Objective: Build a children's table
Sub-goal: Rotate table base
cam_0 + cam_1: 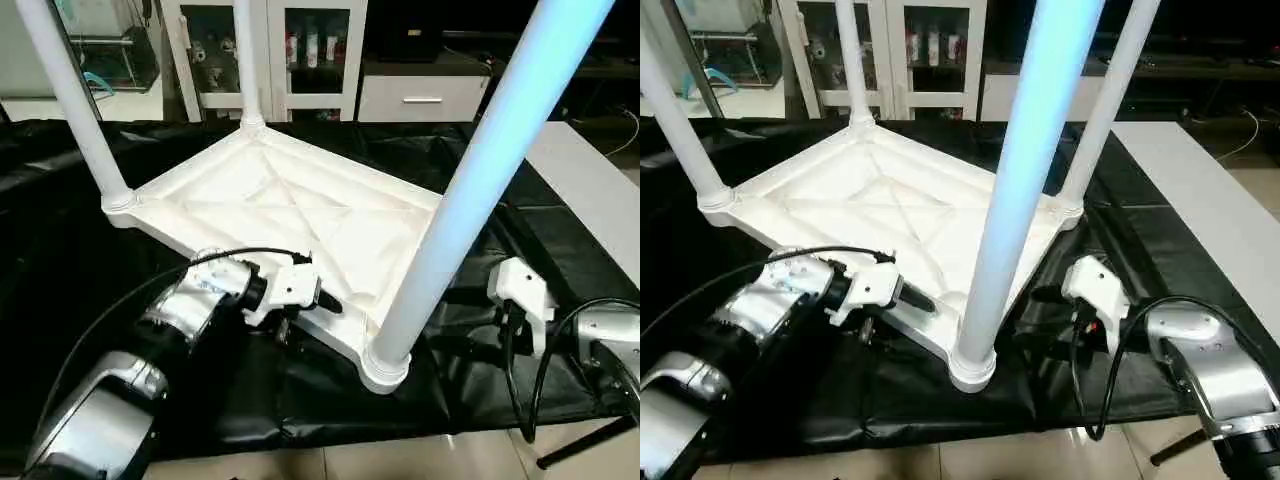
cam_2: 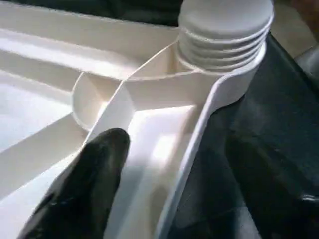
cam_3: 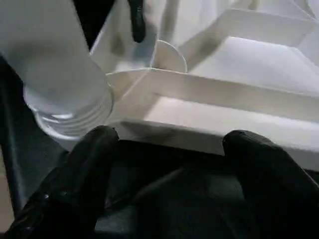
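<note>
1. The children's table point(image 1: 290, 215) lies upside down on the black-covered worktop point(image 1: 560, 240), with its X-ribbed underside facing up, around the middle of the head views.
2. Four white legs stand upright in the corner sockets: the near leg point(image 1: 470, 190) at about 5 o'clock from the top's middle, the left leg point(image 1: 75, 100) at about 9 o'clock, the far leg point(image 1: 245, 60) at about 12 o'clock, and the right leg point(image 1: 1105, 100) at about 2 o'clock.
3. The left end effector point(image 1: 318, 297) is at the near edge of the top, at about 7 o'clock from its middle, just beside the near corner socket.
4. In the left wrist view one black finger point(image 2: 94, 179) lies over the inner side of the rim, close to the threaded foot of the near leg. The jaws do not pinch the rim yet and only stand spread over it.
5. The right end effector point(image 3: 174, 164) is at about 4 o'clock, over the black cover just outside the rim.
6. Its two fingers point(image 3: 84, 174) are spread wide apart and hold nothing; the rim and the near leg's base are just in front of them.
7. White cabinets point(image 1: 270, 50) stand behind the worktop at 12 o'clock.
</note>
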You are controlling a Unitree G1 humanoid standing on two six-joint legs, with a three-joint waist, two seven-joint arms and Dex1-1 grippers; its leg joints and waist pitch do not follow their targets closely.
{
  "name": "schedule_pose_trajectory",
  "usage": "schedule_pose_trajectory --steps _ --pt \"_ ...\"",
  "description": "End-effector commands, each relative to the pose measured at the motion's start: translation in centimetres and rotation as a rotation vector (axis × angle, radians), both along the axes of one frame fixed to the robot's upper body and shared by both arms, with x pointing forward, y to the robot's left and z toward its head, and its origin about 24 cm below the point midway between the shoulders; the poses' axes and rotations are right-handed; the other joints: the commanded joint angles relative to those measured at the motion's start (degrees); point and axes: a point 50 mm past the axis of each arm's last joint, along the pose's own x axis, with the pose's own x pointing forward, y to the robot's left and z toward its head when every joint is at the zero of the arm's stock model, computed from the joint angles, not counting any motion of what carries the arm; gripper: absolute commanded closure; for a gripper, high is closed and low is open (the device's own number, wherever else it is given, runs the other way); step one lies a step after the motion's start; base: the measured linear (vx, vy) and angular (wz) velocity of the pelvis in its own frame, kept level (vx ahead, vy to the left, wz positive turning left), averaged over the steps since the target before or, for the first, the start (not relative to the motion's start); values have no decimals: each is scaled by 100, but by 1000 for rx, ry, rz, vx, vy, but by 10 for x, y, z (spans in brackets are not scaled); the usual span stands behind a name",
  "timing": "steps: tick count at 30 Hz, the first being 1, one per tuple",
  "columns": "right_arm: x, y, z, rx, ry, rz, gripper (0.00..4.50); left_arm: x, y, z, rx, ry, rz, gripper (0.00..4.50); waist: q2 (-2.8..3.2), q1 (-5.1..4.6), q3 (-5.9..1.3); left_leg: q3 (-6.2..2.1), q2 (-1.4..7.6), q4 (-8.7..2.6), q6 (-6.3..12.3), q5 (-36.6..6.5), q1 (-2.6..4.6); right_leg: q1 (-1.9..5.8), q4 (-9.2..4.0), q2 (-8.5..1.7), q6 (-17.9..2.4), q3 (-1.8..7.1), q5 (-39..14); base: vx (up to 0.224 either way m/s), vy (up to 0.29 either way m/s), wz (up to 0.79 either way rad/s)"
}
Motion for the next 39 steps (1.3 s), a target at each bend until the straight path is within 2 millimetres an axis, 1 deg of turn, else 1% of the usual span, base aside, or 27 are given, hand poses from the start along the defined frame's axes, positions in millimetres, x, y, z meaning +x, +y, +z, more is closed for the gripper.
schedule_pose_trajectory --steps 1,2,4,5,9,11,12,13,15,18,20,22,24,25,26,27,28,29,30,31,32,33,34,35,36,37,39 --pt "-1 1 5 -7 -5 37 68 5 1 6 -2 -11 -4 111 -13 39 -378 -136 305 -418 388 -1298 57 308 -402 -342 -1366 239 -1518 0 0 0" --pt "-1 2 6 -8 -3 41 68 6 1 6 -3 -6 -5 129 -17 42 -378 -129 301 -416 401 -1294 58 305 -405 -334 -1377 236 -1493 0 0 0" --pt "-1 2 6 -11 -6 50 68 7 1 7 -2 -6 -5 136 -16 54 -378 -132 314 -418 398 -1310 54 312 -389 -340 -1424 236 -1417 0 0 0" --pt "-1 2 7 -14 -7 57 68 10 1 8 -2 -9 -1 151 -25 62 -376 -128 309 -415 408 -1321 55 310 -395 -343 -1431 233 -1442 0 0 0" --pt "-3 4 10 -12 -2 98 68 13 -1 9 -7 -7 13 182 -23 91 -372 -131 316 -413 389 -1373 66 316 -407 -360 -1415 235 -1568 0 0 0" --pt "-4 5 11 -9 -2 109 68 14 -2 9 -6 -7 13 201 -20 105 -377 -135 321 -414 396 -1351 63 322 -399 -362 -1428 235 -1514 0 0 0" --pt "-4 6 12 -6 -5 120 68 14 -2 9 -5 -8 10 201 -21 114 -376 -137 327 -417 408 -1324 61 325 -388 -362 -1436 238 -1454 0 0 0" --pt "-4 7 12 -3 -7 127 68 14 -3 8 -4 -9 7 221 -18 120 -379 -131 323 -413 418 -1315 65 321 -392 -360 -1437 237 -1433 0 0 0" --pt "-5 9 13 1 -12 137 68 15 -4 8 -4 -11 8 228 -21 127 -369 -133 326 -418 428 -1349 66 316 -402 -359 -1421 236 -1507 0 0 0" --pt "-4 12 13 7 -22 148 68 16 -6 7 -1 -15 12 244 -21 160 -364 -131 325 -419 375 -1421 84 300 -428 -368 -1374 238 -1693 0 0 0" --pt "-3 14 13 10 -26 146 68 15 -6 6 14 -7 1 264 -36 178 -368 -139 333 -428 347 -1426 88 300 -422 -375 -1359 240 -1681 0 0 0" --pt "-3 14 13 10 -26 146 68 15 -6 6 14 -7 1 275 -34 175 -368 -142 329 -431 347 -1415 78 306 -417 -372 -1349 237 -1677 0 0 0" --pt "-1 14 13 12 -27 146 68 13 -5 4 40 12 -26 291 -54 178 -368 -141 331 -430 361 -1357 72 308 -412 -378 -1343 240 -1653 0 0 0" --pt "-1 14 13 12 -27 146 68 13 -5 4 40 12 -26 291 -44 181 -368 -142 332 -430 368 -1336 70 310 -413 -382 -1335 241 -1666 0 0 0" --pt "-1 14 13 12 -27 146 68 13 -5 3 43 12 -27 306 -42 182 -371 -142 333 -428 368 -1326 73 308 -409 -384 -1341 241 -1647 0 0 0" --pt "0 14 13 12 -27 146 68 13 -4 2 55 11 -32 311 -73 184 -369 -144 334 -427 385 -1301 67 307 -400 -385 -1342 239 -1645 0 0 0" --pt "2 15 14 13 -28 153 68 13 -4 1 91 -6 -37 317 -155 171 -370 -130 331 -420 412 -1280 61 305 -406 -379 -1317 239 -1660 0 0 0" --pt "4 15 15 15 -28 161 68 14 -4 0 122 -21 -41 330 -169 184 -370 -144 325 -413 440 -1233 60 298 -400 -401 -1251 236 -1838 0 0 0" --pt "5 16 16 17 -26 167 68 14 -3 -1 140 -29 -46 339 -107 189 -357 -145 340 -422 413 -1245 79 276 -426 -407 -1206 241 -1947 0 0 0" --pt "5 16 16 17 -26 167 68 14 -3 -1 140 -29 -46 339 -130 171 -346 -142 335 -424 409 -1273 70 276 -438 -395 -1186 240 -1971 0 0 0" --pt "5 16 15 18 -24 171 68 14 -2 -1 150 -32 -49 351 -137 174 -341 -146 333 -432 387 -1324 71 282 -448 -404 -1157 244 -2045 0 0 0" --pt "5 17 15 18 -25 173 68 14 -2 -2 156 -31 -52 358 -73 183 -345 -155 334 -434 355 -1362 82 281 -447 -412 -1158 246 -2063 0 0 0" --pt "5 18 15 19 -25 174 68 14 -2 -2 156 -29 -51 366 -118 167 -345 -146 329 -436 348 -1384 73 285 -452 -395 -1159 243 -2020 0 0 0" --pt "5 18 15 19 -26 174 68 14 -2 -2 155 -27 -51 366 -123 168 -350 -150 326 -435 346 -1380 68 293 -445 -399 -1163 244 -2004 0 0 0" --pt "5 19 15 22 -27 170 68 14 -2 -2 152 -26 -43 376 -118 171 -349 -151 329 -437 344 -1378 71 292 -445 -402 -1168 243 -2005 0 0 0" --pt "5 19 15 24 -27 167 68 14 -2 -3 150 -25 -38 377 -79 163 -352 -148 328 -438 326 -1413 78 292 -449 -387 -1210 241 -1893 0 0 0" --pt "5 18 16 27 -31 150 68 15 -3 -3 134 -2 -2 387 -80 168 -357 -152 329 -443 327 -1398 70 303 -431 -391 -1250 238 -1822 0 0 0"
